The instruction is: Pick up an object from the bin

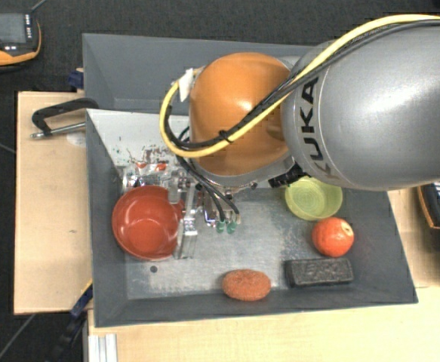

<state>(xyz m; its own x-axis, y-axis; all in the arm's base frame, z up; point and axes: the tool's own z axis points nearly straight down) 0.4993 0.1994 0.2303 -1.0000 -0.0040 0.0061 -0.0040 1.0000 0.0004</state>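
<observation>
A grey metal bin [129, 66] sits on pale boards. In its left part you see a red bowl [146, 221], with the gripper [197, 225] low at the bowl's right rim. You cannot tell if it is released or clenched. Further right lie a green cup [310, 200], an orange ball [333, 237], a dark block [318, 271] and a rust-coloured oval [246, 284].

Legible marking: black brand lettering "KUKA" [311, 127] on the grey arm link [386, 104]. Letters are turned sideways and run along the link's left end, beside the orange cover [235, 104].
</observation>
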